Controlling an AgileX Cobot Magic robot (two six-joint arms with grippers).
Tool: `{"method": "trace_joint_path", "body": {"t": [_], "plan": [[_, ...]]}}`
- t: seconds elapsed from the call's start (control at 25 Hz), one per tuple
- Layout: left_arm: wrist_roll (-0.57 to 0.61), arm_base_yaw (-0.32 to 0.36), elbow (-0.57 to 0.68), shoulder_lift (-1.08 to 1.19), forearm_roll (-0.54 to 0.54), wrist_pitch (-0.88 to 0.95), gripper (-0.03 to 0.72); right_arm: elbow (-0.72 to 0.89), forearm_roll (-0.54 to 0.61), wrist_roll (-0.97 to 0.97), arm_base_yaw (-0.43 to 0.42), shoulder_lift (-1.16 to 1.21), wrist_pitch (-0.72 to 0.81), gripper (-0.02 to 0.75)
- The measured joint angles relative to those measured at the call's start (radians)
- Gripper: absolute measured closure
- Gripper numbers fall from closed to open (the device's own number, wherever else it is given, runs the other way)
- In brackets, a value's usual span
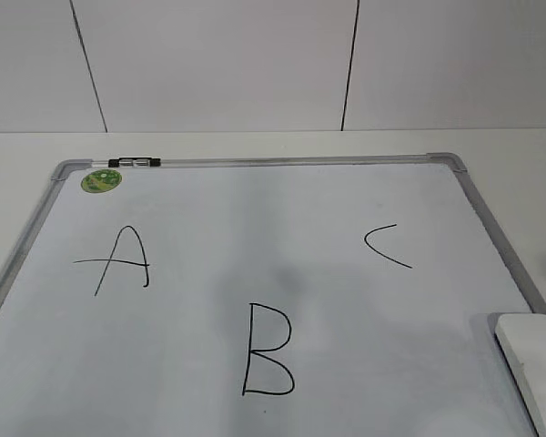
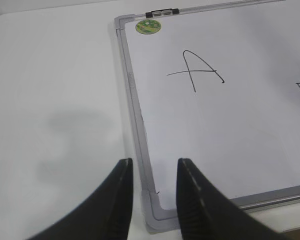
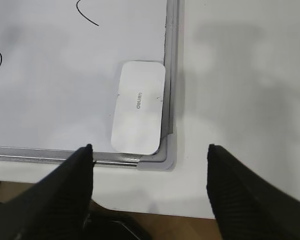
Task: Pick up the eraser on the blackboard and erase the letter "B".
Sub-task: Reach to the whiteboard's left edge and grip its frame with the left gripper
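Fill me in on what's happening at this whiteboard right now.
Nothing is being handled yet. The blackboard, really a white dry-erase board, lies flat with A, the letter "B" and C all intact. The eraser rests untouched in the board's near right corner, against the frame. The right gripper hangs open above and just short of it, empty. The left gripper is also open and empty, over the board's near left corner. The pickup has not begun.

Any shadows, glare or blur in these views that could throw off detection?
Exterior view: soft grey shadow on the blackboard above the letter "B", eraser cropped at the edge. Left wrist view: faint shadow on the table, left gripper slightly soft. Right wrist view: table shadows, right gripper blurred, eraser print legible.
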Motion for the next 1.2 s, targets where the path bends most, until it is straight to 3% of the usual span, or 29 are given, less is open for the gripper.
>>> {"method": "trace_joint_path", "body": {"t": [0.48, 0.76, 1.2], "plan": [[0.000, 0.000, 0.000, 0.070, -0.002, -0.005, 0.462, -0.015, 0.115, 0.033, 0.000, 0.200, 0.000, 0.190], [0.000, 0.000, -0.042, 0.362, -0.002, -0.027, 0.462, -0.015, 0.163, 0.033, 0.000, 0.256, 0.000, 0.190], [0.000, 0.000, -0.252, 0.914, 0.011, -0.056, 0.460, -0.015, 0.165, 0.035, 0.000, 0.308, -0.004, 0.190]]}}
